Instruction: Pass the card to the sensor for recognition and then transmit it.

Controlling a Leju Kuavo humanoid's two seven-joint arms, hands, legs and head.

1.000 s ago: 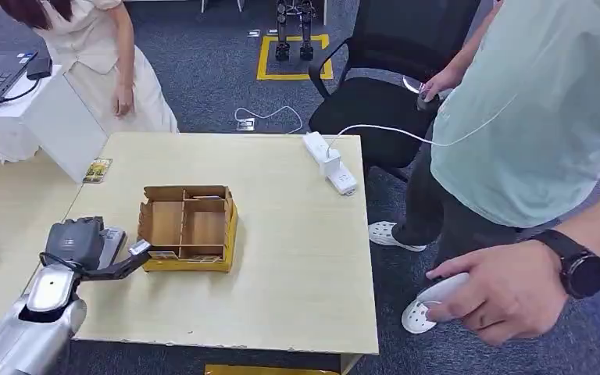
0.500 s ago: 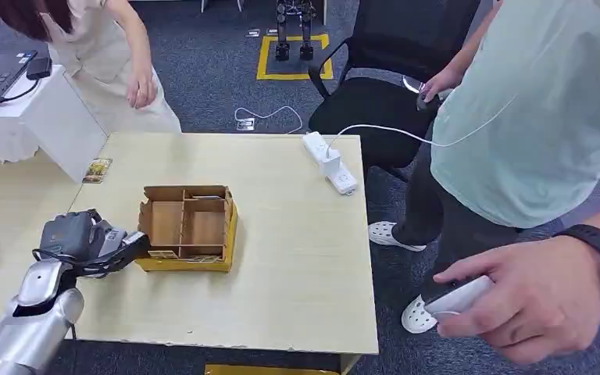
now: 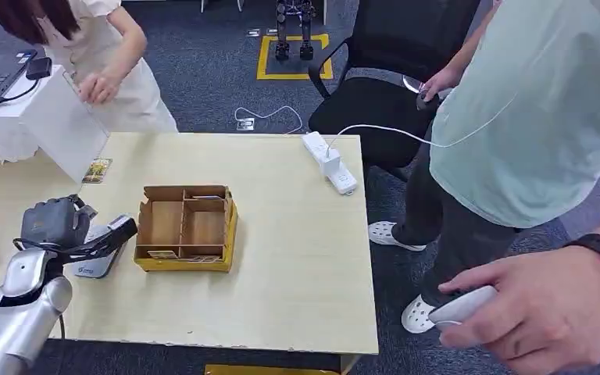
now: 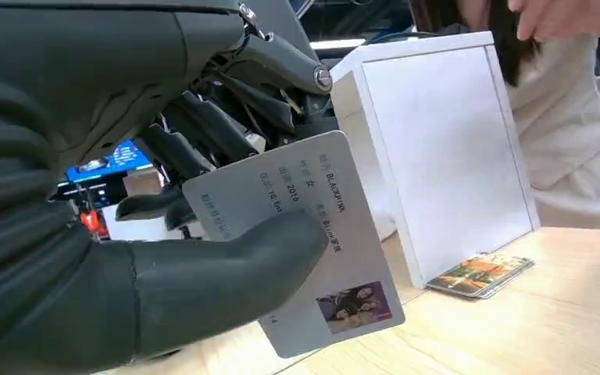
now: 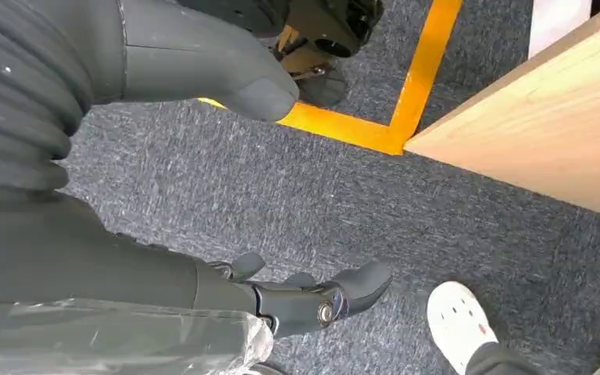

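Pale wood table (image 3: 297, 258) on dark grey carpet, with people standing around it. At the left, the left hand (image 3: 55, 226) hangs over the table's left end on a silver arm, fingers pointing right toward a yellow box (image 3: 187, 228) of open compartments. Thumb and fingers pinch a grey card (image 4: 305, 242), held tilted above the tabletop. Print on the card reads "BLACKPINK" beside small characters too fine to read, with a small photo of people at one corner. Behind it a white box (image 4: 437, 148) stands on the table, a stack of picture cards (image 4: 480, 273) at its foot. A white power strip (image 3: 330, 162) lies near the far right edge. Right hand (image 5: 203, 180) hangs by the table's edge above the carpet and a yellow floor line (image 5: 391, 101), fingers apart, holding nothing
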